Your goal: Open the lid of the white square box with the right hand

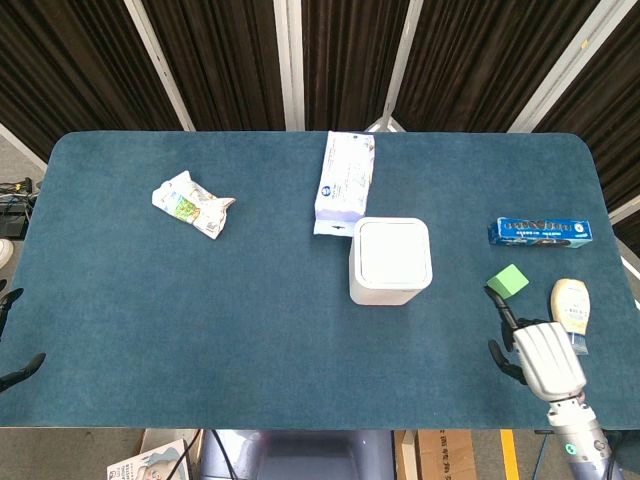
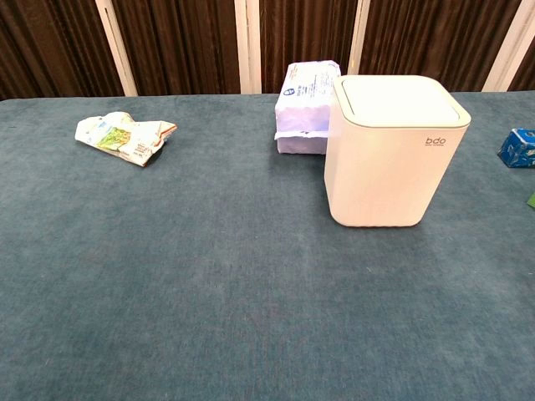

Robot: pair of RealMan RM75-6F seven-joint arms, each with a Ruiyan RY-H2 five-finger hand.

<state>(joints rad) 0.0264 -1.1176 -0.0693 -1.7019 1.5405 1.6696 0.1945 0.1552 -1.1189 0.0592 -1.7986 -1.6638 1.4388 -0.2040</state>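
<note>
Table (image 1: 250, 300) cloth: plain dark teal. Square box (image 1: 390, 261): white, small grey "bdo" mark on front. Tissue pack (image 1: 343, 182): pale lavender, blue print. Crumpled wrapper (image 1: 190, 203): white with green and orange. Far-right box (image 1: 539, 231): blue. Cube (image 1: 508, 281): light green. Bottle (image 1: 570, 303): cream. Right hand (image 1: 535, 350): silver-grey back, black fingers. Backdrop curtain: black, white frame bars.

Looking like a robot lab or test cell, not a home. Bench (image 1: 200, 330) is wearing a blue felt-like cover, and dark pleated curtains (image 1: 220, 60) with white frame struts (image 1: 155, 50) are closing off the back. Assorted test props are sitting scattered on it: white square box (image 1: 390, 260), tissue pack (image 1: 345, 180), crumpled wrapper (image 1: 190, 203), green cube (image 1: 508, 281), blue packet (image 1: 540, 231). Cardboard cartons (image 1: 440, 455) and cables (image 1: 12, 195) are lying on the floor around the bench edges.
</note>
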